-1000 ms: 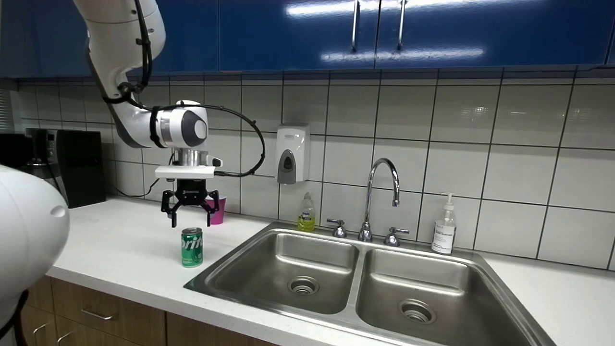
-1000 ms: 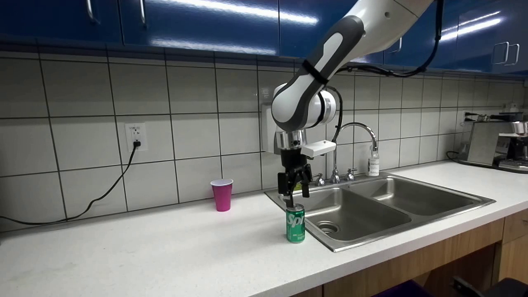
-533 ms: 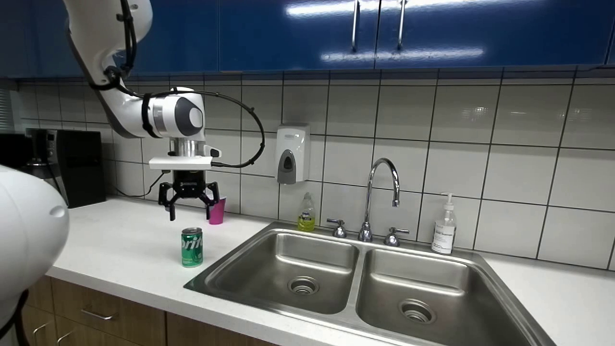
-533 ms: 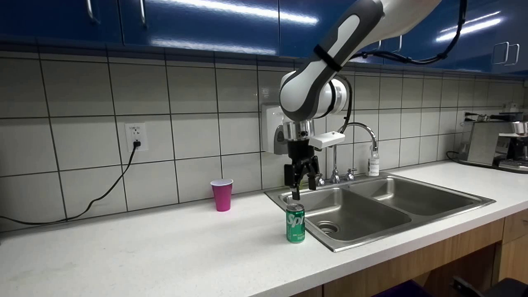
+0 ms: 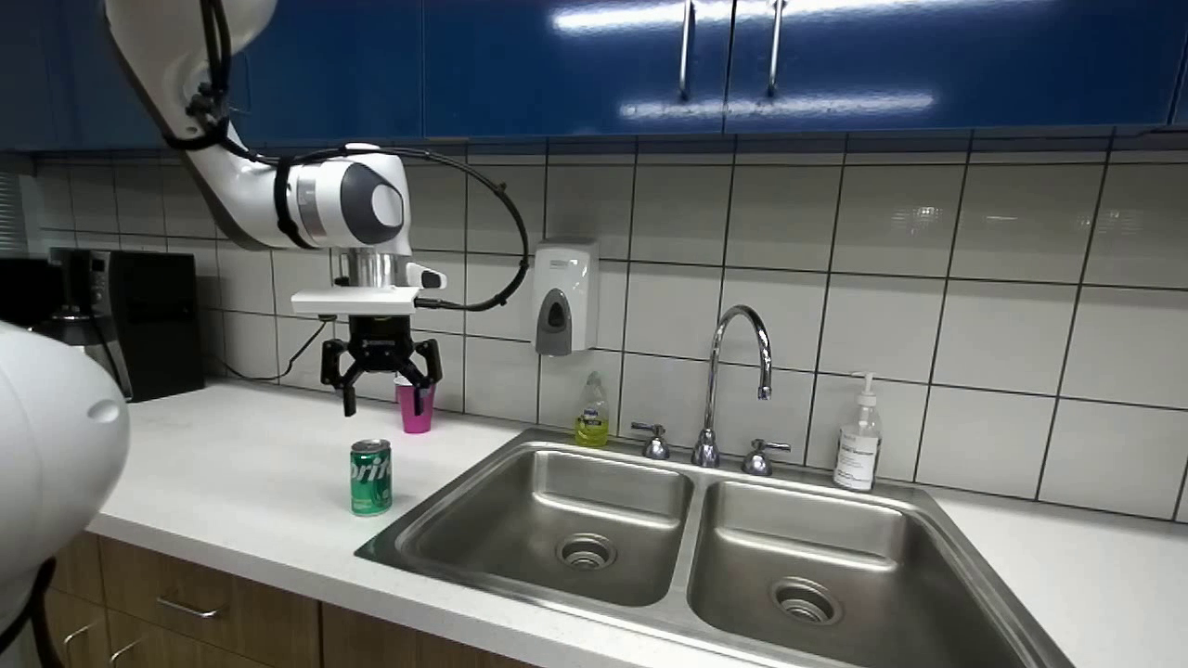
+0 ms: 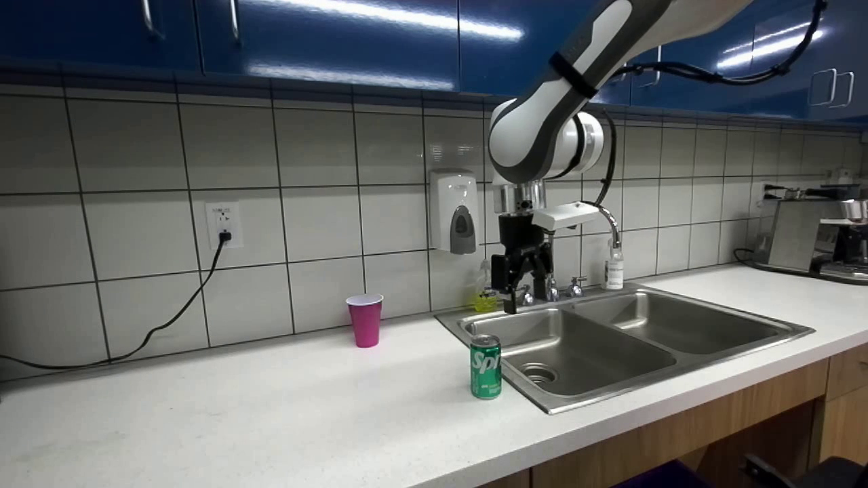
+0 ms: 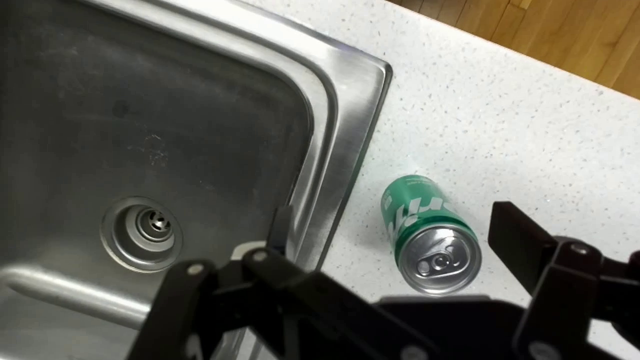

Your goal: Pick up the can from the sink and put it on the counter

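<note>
In an exterior view, the small green cylindrical metal can (image 5: pixel 371 478) stands upright on the long, smooth white countertop (image 5: pixel 232 468), just beside the wide stainless steel double-basin sink (image 5: pixel 510 529) and not inside it. The black two-fingered claw (image 5: pixel 383 405) hangs higher than the can, spread wide with nothing between its fingers. By its place, I judge the can to be where the task wants it. Should it need lifting, I would expect a stiff but thin-walled body, fairly heavy for its size if full, and a little slippery on its smooth side. A level, moderate hold around the middle should serve; a hard squeeze could dent it.

In an exterior view, the tapered magenta cup (image 6: pixel 366 325) with a white inside stands well apart from the can, so both flanks of the can look free to grasp. The claw shows off towards the sink, not touching the can.

In the wrist view, the can's round silvery lid (image 7: pixel 440 260) faces up, its ring tab (image 7: pixel 450 270) lying flat; the mouth looks unopened, though reflections make that uncertain. White lettering runs across the green side, and I see no dents there. The wide gap between the fingers shows the can, untouched.
</note>
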Controlling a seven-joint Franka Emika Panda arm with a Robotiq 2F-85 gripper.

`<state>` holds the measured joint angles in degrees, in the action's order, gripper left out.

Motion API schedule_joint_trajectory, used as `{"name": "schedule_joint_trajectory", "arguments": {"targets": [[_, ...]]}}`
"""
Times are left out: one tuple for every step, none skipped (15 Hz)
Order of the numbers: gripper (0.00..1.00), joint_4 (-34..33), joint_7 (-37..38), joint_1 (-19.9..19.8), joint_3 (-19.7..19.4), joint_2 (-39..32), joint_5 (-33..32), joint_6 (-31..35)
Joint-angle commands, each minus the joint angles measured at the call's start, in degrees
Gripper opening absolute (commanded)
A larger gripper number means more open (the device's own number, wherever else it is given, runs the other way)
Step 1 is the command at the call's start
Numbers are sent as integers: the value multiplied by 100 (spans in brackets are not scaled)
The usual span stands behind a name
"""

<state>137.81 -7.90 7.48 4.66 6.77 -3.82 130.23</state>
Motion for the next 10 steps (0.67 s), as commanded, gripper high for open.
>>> {"name": "schedule_joint_trajectory", "arguments": {"targets": [[100, 377, 302, -170, -68, 543, 30, -101], [100, 451, 356, -212, -106, 633, 26, -96], [100, 515, 404, -250, -145, 709, 25, -103], [100, 581, 450, -292, -183, 806, 28, -125], [100, 655, 496, -337, -219, 894, 15, -122], [100, 711, 535, -379, -250, 970, 2, -125], [100, 772, 578, -419, -278, 1040, -12, -119], [100, 831, 603, -464, -308, 1123, -14, -122], [100, 886, 640, -503, -334, 1195, -15, -118], [100, 933, 662, -539, -357, 1281, -10, -135]]}}
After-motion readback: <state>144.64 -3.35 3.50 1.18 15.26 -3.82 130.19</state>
